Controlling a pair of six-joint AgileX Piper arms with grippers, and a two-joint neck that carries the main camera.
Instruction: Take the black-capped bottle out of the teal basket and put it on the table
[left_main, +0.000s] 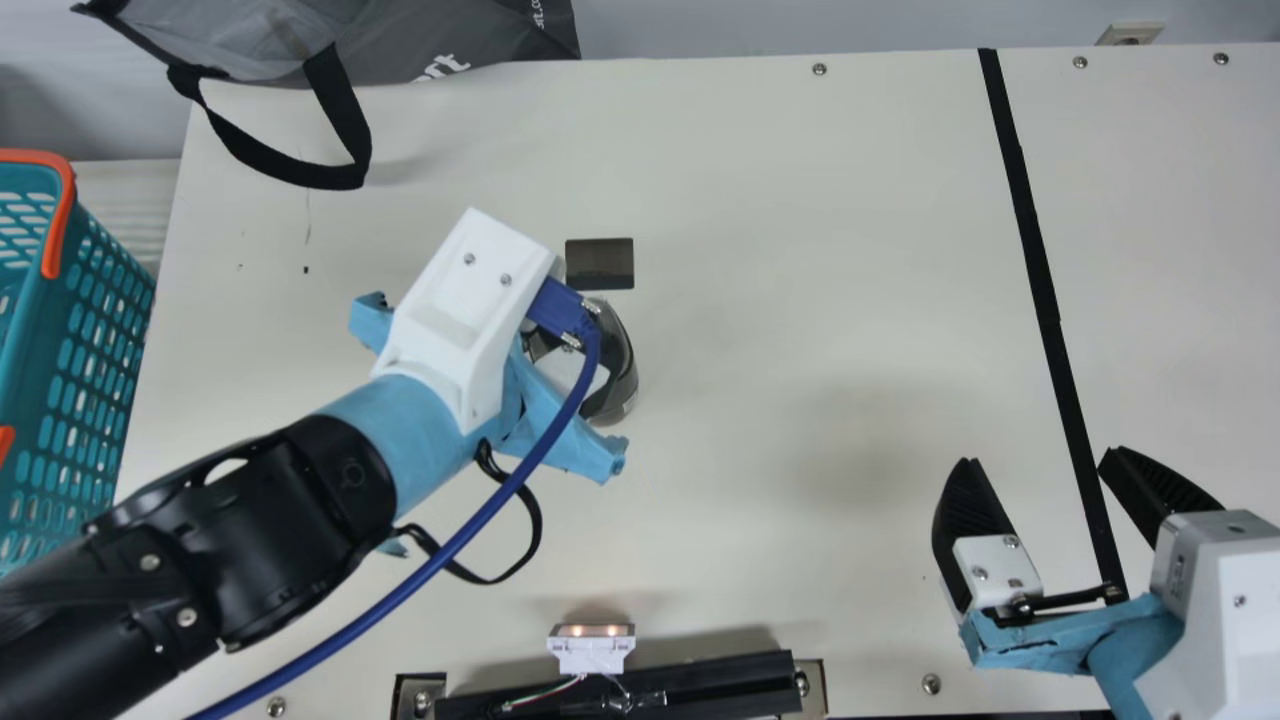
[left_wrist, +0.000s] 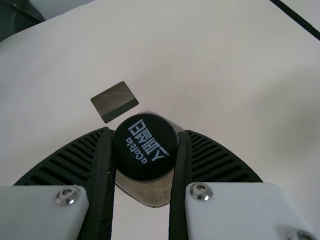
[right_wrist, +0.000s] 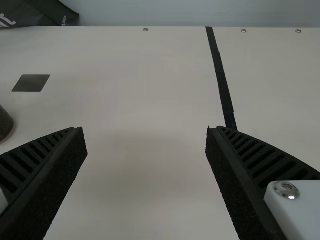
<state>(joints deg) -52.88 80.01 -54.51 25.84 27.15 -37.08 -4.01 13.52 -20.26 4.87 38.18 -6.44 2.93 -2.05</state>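
Left gripper (left_main: 470, 310): located over the cream table (left_main: 760, 330), its white housing and light-blue mount visible in the main view. In the left wrist view, the two black ribbed fingers of the left gripper (left_wrist: 145, 131) are closed in on opposite sides of the round black cap (left_wrist: 145, 146) of the translucent, black-capped bottle. The pads bear against the cap near the fingertips; the jaws are pinching the bottle at its top.

Bottle position: centred between the fingers, cap facing the wrist camera, body (left_wrist: 154, 194) beyond the cap on the table side. It is outside the teal plastic basket with orange trim (left_main: 90, 370), which sits well apart at the main view's left edge. Contact between bottle base and table cannot be confirmed.

Reference item: a dark rectangular plate (left_main: 600, 263) lies flat on the table, near the bottle.

Right gripper (left_main: 1040, 458): in the right wrist view its fingers are spread wide, with nothing gripped between them. It is well apart from the bottle, beside the long black strip (left_main: 1040, 280) on the table.
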